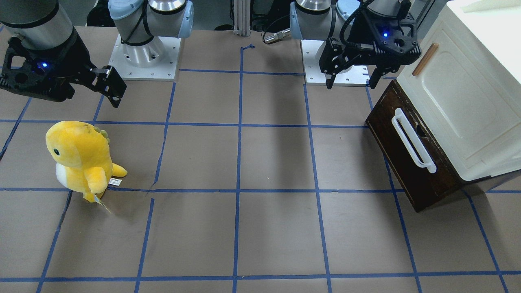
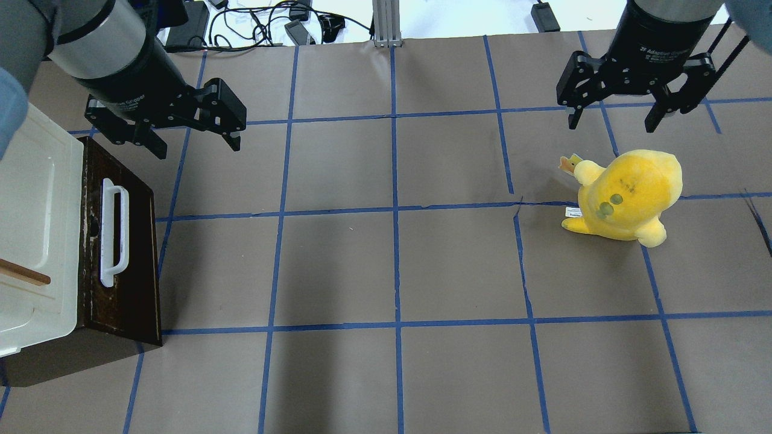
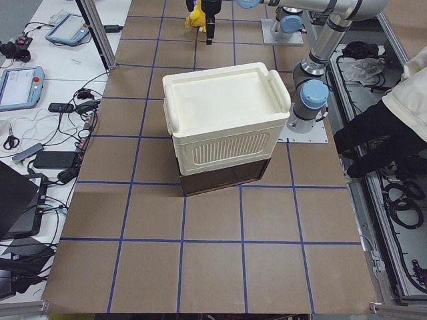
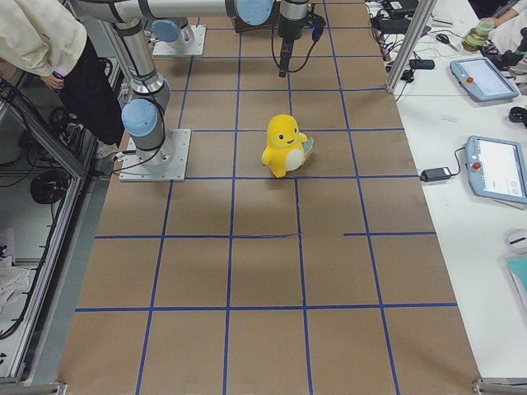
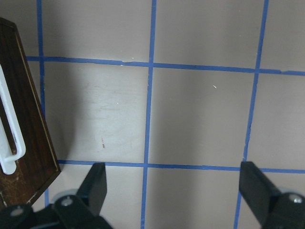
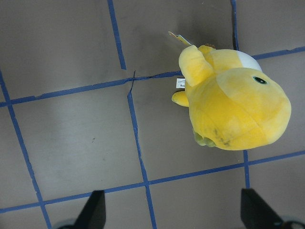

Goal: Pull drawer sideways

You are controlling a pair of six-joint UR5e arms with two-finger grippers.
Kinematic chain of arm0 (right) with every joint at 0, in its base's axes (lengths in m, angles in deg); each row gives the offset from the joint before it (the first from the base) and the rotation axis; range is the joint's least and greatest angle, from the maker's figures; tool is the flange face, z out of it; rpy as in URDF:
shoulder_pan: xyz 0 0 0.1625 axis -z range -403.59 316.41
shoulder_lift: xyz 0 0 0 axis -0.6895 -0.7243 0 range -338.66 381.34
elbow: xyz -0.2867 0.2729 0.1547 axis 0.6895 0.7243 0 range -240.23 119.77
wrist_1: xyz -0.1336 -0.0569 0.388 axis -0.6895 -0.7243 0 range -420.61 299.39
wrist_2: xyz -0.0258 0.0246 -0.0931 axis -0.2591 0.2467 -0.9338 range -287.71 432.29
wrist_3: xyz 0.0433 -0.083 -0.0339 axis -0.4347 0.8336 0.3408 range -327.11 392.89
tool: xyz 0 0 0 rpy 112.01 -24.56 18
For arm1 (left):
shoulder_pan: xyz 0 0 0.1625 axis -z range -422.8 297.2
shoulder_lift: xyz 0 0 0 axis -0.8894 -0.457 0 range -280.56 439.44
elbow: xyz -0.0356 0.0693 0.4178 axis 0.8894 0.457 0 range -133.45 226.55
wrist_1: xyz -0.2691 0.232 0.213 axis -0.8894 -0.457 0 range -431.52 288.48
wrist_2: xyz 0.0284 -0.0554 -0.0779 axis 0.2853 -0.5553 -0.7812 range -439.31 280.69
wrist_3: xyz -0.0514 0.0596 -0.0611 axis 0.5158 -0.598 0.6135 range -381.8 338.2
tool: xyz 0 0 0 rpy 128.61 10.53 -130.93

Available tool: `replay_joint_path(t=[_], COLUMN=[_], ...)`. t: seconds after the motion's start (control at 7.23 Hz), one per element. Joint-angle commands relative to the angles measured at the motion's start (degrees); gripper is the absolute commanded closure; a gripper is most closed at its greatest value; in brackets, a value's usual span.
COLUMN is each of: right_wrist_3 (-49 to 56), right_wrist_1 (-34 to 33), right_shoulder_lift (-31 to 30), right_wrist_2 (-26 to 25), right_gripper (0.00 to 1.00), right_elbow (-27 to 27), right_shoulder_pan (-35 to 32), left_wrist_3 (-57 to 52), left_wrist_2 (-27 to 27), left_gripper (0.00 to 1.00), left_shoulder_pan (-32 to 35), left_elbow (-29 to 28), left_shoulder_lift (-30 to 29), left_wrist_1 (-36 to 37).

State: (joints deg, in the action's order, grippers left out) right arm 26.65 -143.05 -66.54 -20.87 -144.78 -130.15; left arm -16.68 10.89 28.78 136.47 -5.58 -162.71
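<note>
The drawer [image 2: 123, 253] has a dark brown wooden front and a long white bar handle [image 2: 113, 232]. It sits closed under a cream cabinet [image 2: 33, 229] at the table's left end. It also shows in the front-facing view [image 1: 401, 150] and the left wrist view [image 5: 26, 138]. My left gripper [image 2: 196, 137] is open and empty, hovering above the table just beyond the drawer's far corner; it shows in the front-facing view [image 1: 352, 79] too. My right gripper [image 2: 612, 117] is open and empty, above the table behind a yellow plush toy.
A yellow plush toy [image 2: 627, 196] stands on the table's right side, below my right gripper [image 1: 110, 91]. The cabinet door has a small brown wooden handle [image 1: 425, 60]. Blue tape lines grid the brown table. A person stands beside the robot base [image 4: 49, 49].
</note>
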Motion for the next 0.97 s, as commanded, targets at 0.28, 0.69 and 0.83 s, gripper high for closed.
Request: replay_joint_path(t=[0.28, 0.69, 0.83], right_wrist_3=[0.0, 0.0, 0.0], right_wrist_1=[0.0, 0.0, 0.0], right_shoulder_lift=[0.0, 0.0, 0.0], right_wrist_2=[0.0, 0.0, 0.0], right_gripper=[0.00, 0.00, 0.00], right_elbow=[0.0, 0.0, 0.0], right_shoulder_pan=[0.0, 0.0, 0.0], left_wrist_3=[0.6, 0.8, 0.8], left_wrist_2=[-0.5, -0.5, -0.4], left_gripper=[0.00, 0.00, 0.00], left_shoulder_pan=[0.1, 0.2, -0.1], left_elbow=[0.2, 0.6, 0.6], left_shoulder_lift=[0.2, 0.0, -0.2], left_wrist_1=[0.0, -0.1, -0.1])
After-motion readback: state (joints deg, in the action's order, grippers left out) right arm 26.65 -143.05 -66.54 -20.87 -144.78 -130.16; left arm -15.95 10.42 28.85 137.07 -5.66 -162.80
